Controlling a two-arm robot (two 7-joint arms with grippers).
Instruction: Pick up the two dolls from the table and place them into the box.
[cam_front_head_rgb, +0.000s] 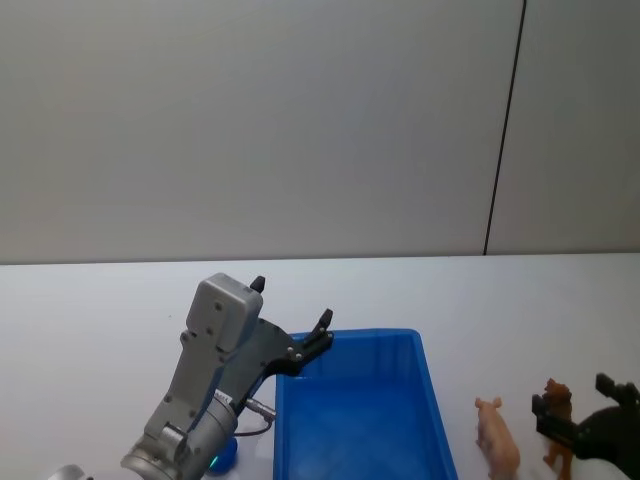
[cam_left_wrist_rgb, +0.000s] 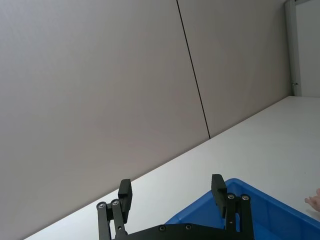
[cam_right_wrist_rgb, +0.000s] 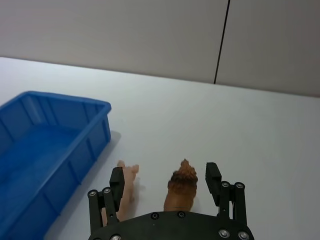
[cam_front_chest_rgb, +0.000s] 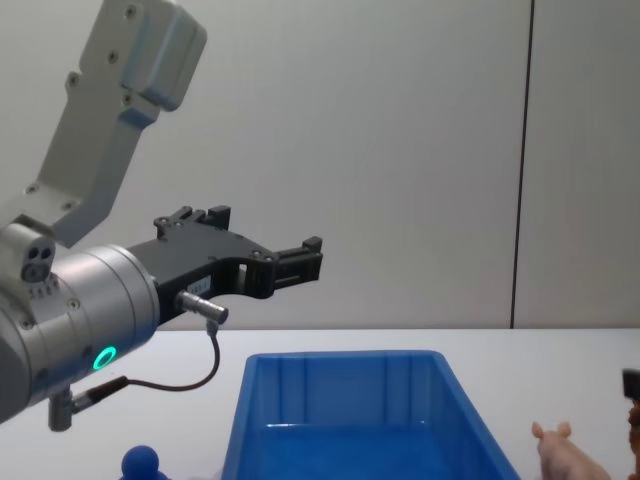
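Head view: left gripper (cam_front_head_rgb: 292, 301) hangs above the box (cam_front_head_rgb: 350, 336), jaws spread and empty, apparently parked. Two dolls, pig (cam_front_head_rgb: 497, 438) and brown doll (cam_front_head_rgb: 556, 400), stand toward the table's (cam_front_head_rgb: 100, 300) near edge. Right wrist view: right gripper (cam_right_wrist_rgb: 165, 173) straddles the brown doll, jaws spread, seemingly lining up a grip. One box, no doll inside.

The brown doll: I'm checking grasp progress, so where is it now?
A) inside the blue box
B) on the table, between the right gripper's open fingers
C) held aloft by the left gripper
B: the right wrist view shows the brown doll standing on the table between the open fingers of the right gripper, outside the box.
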